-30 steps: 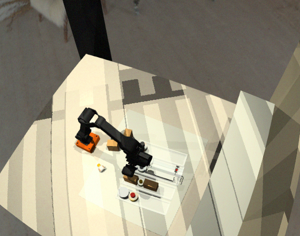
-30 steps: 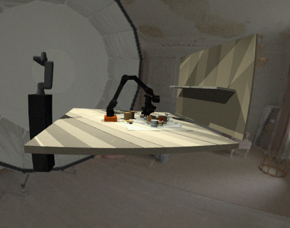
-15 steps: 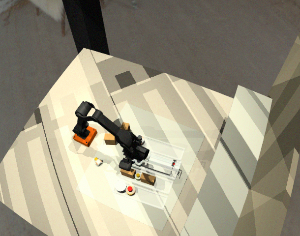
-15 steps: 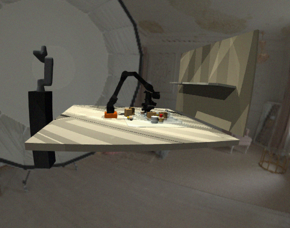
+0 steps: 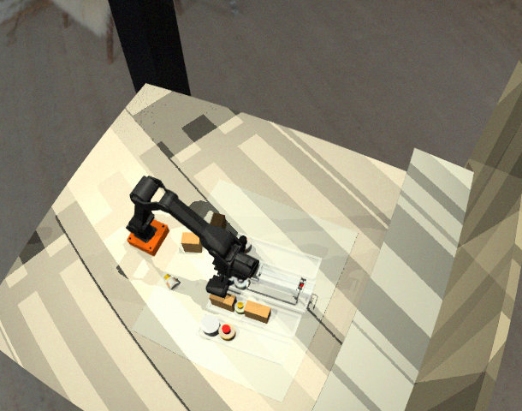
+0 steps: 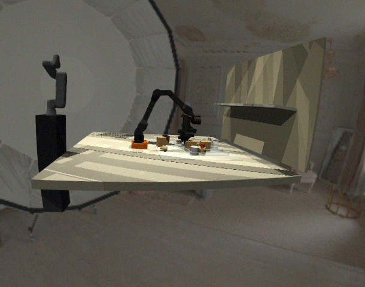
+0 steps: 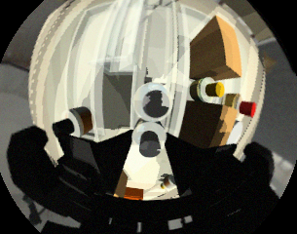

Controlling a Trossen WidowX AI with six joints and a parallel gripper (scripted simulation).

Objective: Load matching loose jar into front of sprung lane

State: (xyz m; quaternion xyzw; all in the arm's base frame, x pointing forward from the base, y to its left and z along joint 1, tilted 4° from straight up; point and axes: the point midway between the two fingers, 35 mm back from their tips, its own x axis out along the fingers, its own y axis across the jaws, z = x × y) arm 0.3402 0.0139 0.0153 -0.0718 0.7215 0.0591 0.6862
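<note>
My gripper [image 7: 148,135] [image 6: 185,140] points down at the front of the sprung lane [image 7: 180,54] and is shut on a clear-rimmed jar [image 7: 149,146] with a dark centre. In the top view the arm hides the held jar. A like jar [image 7: 153,103] [image 5: 240,283] stands upright in the lane just behind it. In the wrist view the two look in line, rims touching or nearly so. Whether the held jar rests on the lane floor cannot be told. The pusher plate and low front stop are not clearly visible. A red mark [image 5: 301,285] shows at the lane's rear.
Wooden blocks [image 5: 222,301] [image 5: 258,312] flank a yellow-topped jar [image 5: 240,306] [image 7: 214,90] right of the lane. Further right stand a grey can [image 5: 210,325] and a red-topped jar [image 5: 226,330]. A dark-topped jar [image 7: 80,122] stands left. A small jar [image 5: 171,282] lies nearer the base.
</note>
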